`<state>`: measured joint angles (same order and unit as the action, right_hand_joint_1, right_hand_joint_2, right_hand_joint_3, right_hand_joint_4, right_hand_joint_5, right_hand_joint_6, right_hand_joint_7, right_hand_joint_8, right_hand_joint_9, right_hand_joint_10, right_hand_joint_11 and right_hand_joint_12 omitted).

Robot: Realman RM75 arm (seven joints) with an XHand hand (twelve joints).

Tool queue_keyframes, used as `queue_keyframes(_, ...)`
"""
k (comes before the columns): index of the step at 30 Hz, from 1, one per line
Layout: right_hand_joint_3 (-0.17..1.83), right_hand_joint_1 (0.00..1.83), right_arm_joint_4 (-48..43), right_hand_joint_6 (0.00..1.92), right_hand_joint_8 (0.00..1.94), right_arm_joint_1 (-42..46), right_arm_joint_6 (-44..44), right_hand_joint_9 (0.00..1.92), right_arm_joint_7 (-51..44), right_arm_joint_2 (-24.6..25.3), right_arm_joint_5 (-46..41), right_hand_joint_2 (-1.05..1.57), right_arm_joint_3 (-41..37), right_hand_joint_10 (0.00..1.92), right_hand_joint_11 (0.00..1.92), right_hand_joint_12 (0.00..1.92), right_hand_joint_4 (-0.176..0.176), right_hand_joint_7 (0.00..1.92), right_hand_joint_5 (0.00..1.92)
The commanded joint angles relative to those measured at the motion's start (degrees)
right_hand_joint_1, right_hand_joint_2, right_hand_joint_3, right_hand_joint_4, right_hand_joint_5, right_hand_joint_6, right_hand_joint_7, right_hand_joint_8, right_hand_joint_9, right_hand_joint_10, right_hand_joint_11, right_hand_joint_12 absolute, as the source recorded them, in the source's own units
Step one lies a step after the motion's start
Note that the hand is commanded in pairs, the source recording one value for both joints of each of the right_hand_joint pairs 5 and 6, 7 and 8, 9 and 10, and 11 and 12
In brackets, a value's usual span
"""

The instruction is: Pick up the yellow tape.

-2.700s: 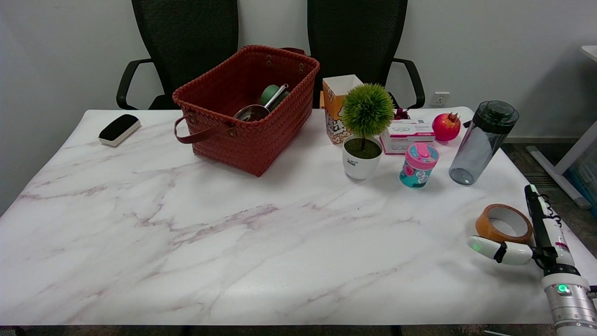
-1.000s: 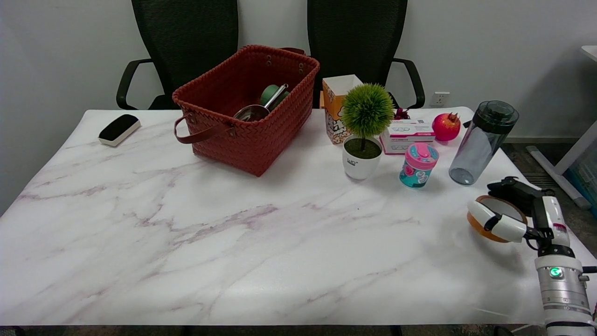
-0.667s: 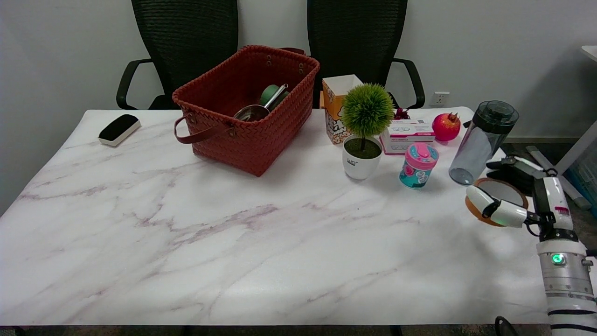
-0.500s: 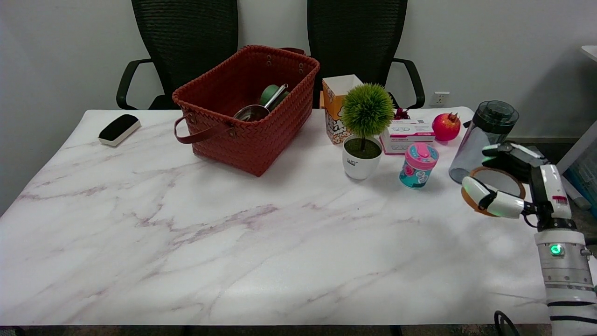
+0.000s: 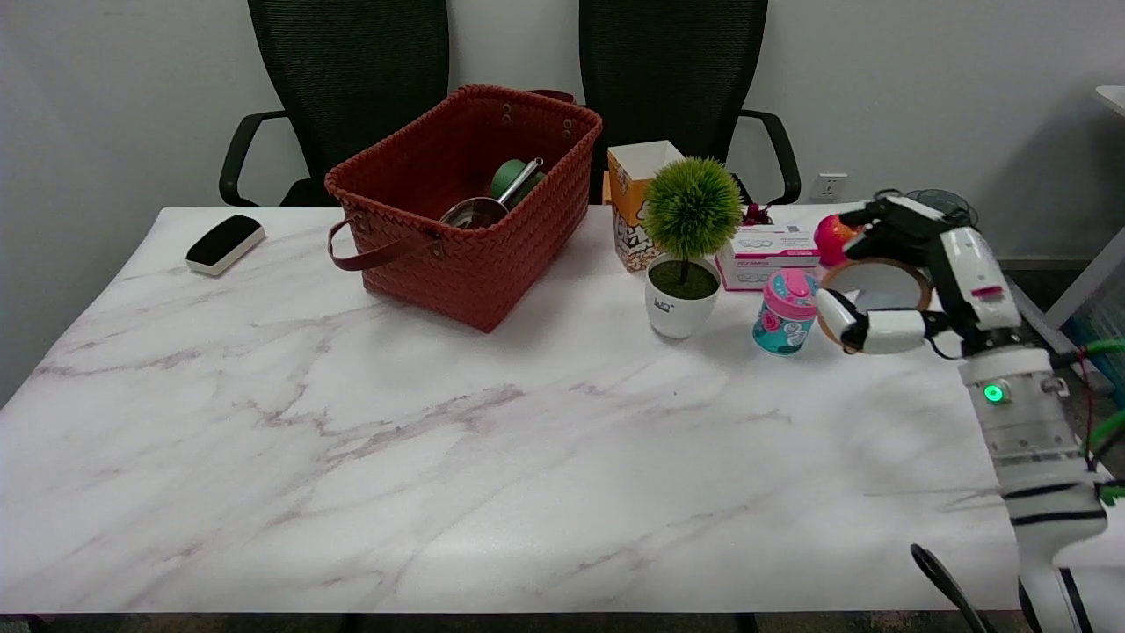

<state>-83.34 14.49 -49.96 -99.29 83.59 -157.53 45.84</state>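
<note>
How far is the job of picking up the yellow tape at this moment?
Done: the right robot hand grips the yellow tape and holds it in the air above the table, in front of the water bottle. In hand: carrying the roll. Left: nothing visible, apart from keeping the grip.

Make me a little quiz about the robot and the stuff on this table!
1. True or false: the right hand holds the yellow tape up off the table.
2. What lies inside the red basket? A) a metal ladle B) a banana C) a shoe
3. Fill in: the pink-lidded cup stands right beside the white pot of the little green ____.

Key: 1 true; 2 A; 3 plant.
</note>
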Motion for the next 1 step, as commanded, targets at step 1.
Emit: queue_keyframes(1,1.14,1.22,-10.93,0.64,1.09,-4.58,20.33,1.01,-9.32,-10.38,0.11,0.32,19.79,1.01,1.92,1.92,0.0,1.09,0.64)
